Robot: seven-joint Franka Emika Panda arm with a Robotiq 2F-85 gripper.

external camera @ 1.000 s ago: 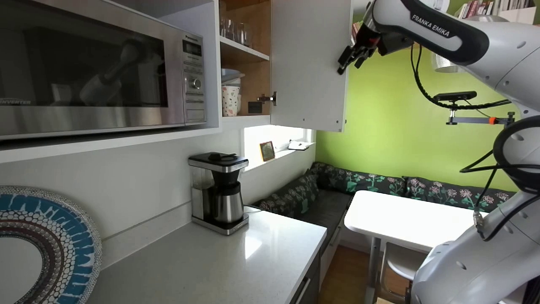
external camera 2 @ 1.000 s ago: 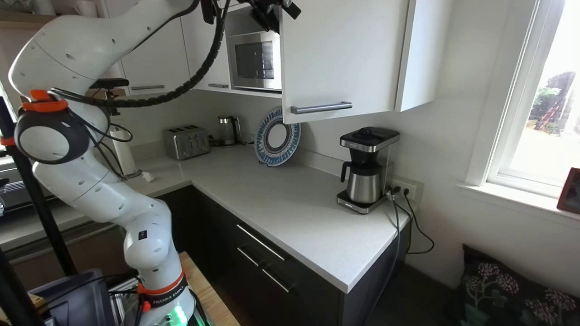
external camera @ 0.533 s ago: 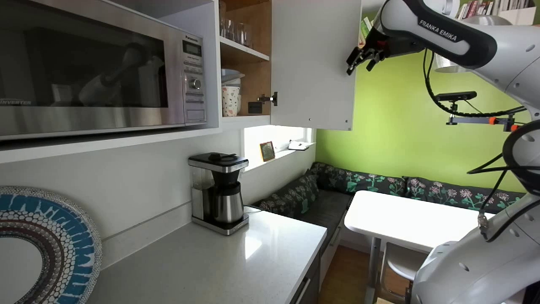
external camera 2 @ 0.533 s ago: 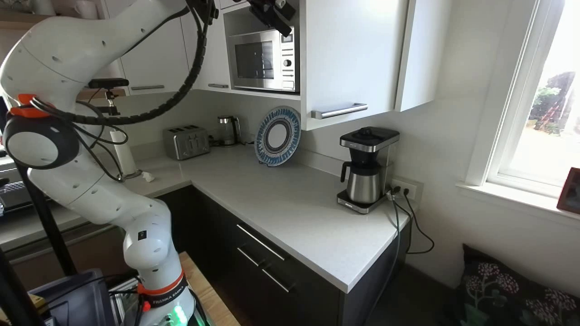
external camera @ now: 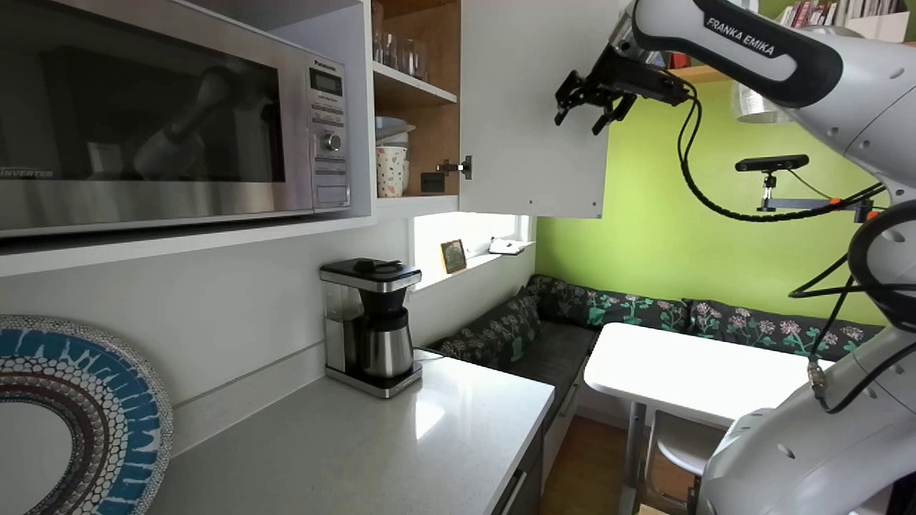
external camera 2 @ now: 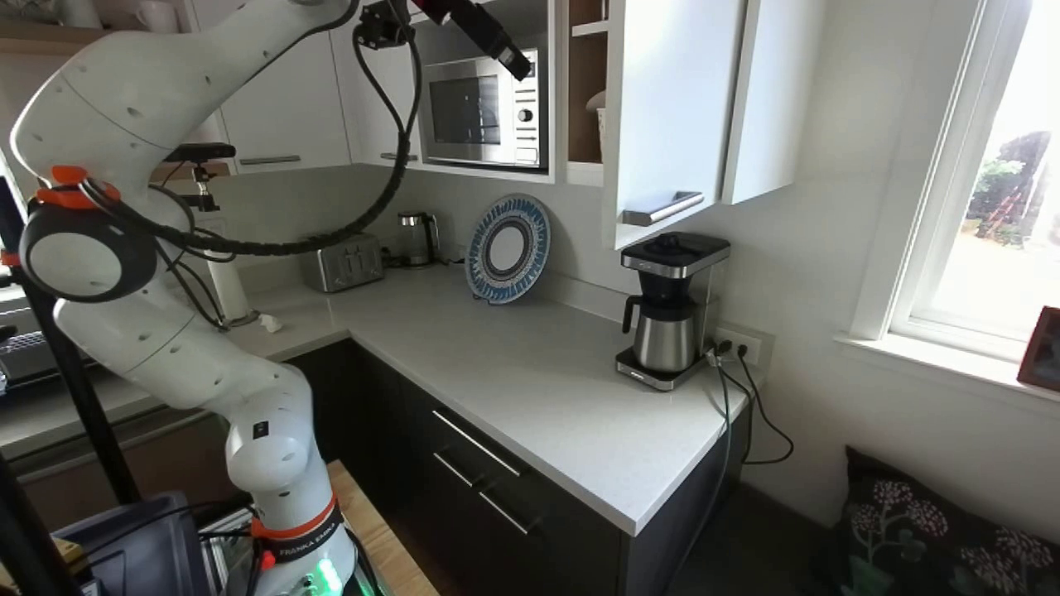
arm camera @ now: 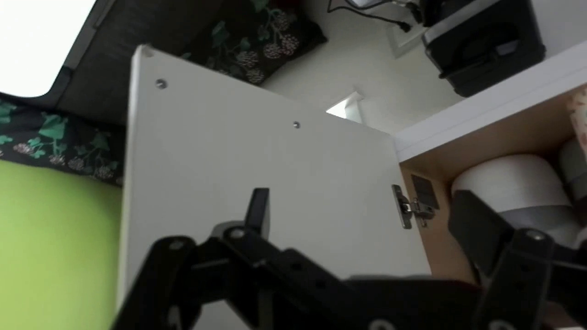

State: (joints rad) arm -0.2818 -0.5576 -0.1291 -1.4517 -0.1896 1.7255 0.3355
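Note:
My gripper (external camera: pixel 578 126) is open, with nothing between its fingers. It is raised beside the inner face of an open white cabinet door (external camera: pixel 526 154), and no contact with the door shows. In the wrist view the gripper (arm camera: pixel 364 201) has one finger over the door panel (arm camera: pixel 257 146) and the other over the cabinet opening. A metal hinge (arm camera: pixel 408 208) shows between them. In an exterior view the fingertips (external camera 2: pixel 517 66) hang in front of the microwave. The door handle (external camera 2: pixel 662 209) is on the door's outer side. White dishes (arm camera: pixel 509 181) sit inside the cabinet.
The cabinet shelves hold glasses (external camera: pixel 401 56) and a speckled cup (external camera: pixel 391 173). A microwave (external camera: pixel 143 107) sits beside the cabinet. Below are a coffee maker (external camera: pixel 386 343), a patterned plate (external camera 2: pixel 530 273) and a counter (external camera: pixel 343 436). A white table (external camera: pixel 673 365) stands near the cushioned bench.
The door has swung further open, and the cabinet's inside now shows in both exterior views. My gripper has turned and now stands off the door's edge, over its inner face.

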